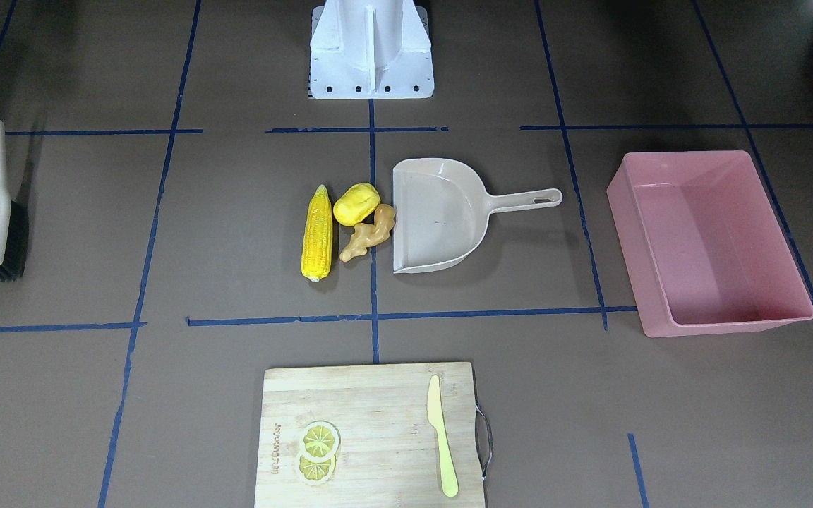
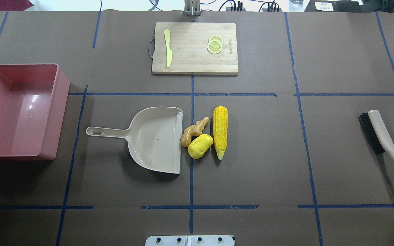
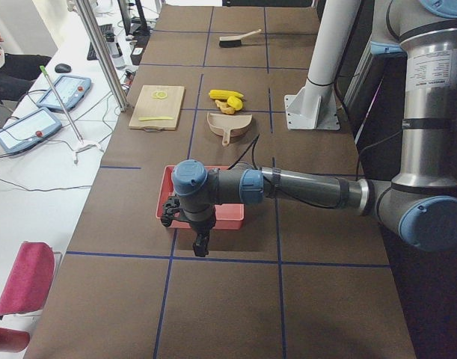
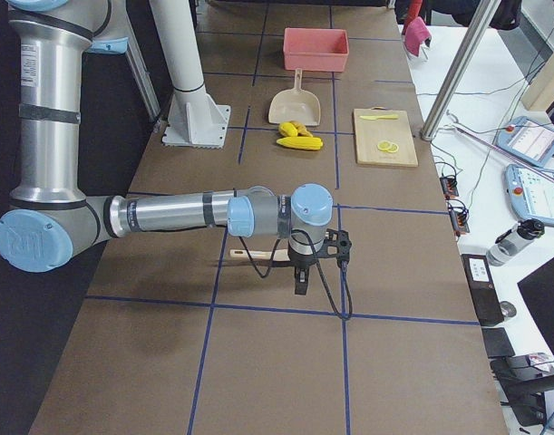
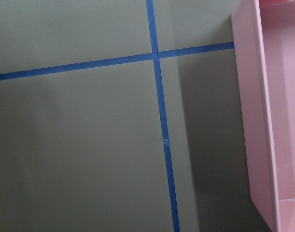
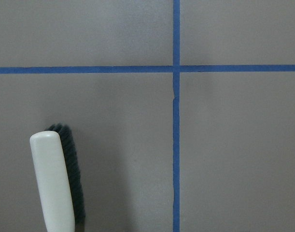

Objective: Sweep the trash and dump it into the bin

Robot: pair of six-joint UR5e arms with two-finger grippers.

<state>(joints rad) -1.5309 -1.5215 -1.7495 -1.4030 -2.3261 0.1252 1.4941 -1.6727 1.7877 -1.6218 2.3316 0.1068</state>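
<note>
The yellow corn cob (image 2: 220,131), the yellow potato-like lump (image 2: 200,146) and the tan ginger root (image 2: 193,131) lie together at the table's middle, right at the open mouth of the beige dustpan (image 2: 156,138). The empty pink bin (image 2: 12,112) stands at the far left in the overhead view. My left gripper (image 3: 200,243) shows only in the exterior left view, hanging over the table beside the bin (image 3: 228,213); I cannot tell its state. My right gripper (image 4: 300,281) shows only in the exterior right view, above the brush (image 4: 254,255); I cannot tell its state.
A beige brush with black bristles (image 2: 383,138) lies at the far right. A wooden cutting board (image 2: 190,51) at the far edge carries a yellow-green knife (image 2: 168,48) and lemon slices (image 2: 214,44). The robot base (image 1: 371,49) stands at the near edge.
</note>
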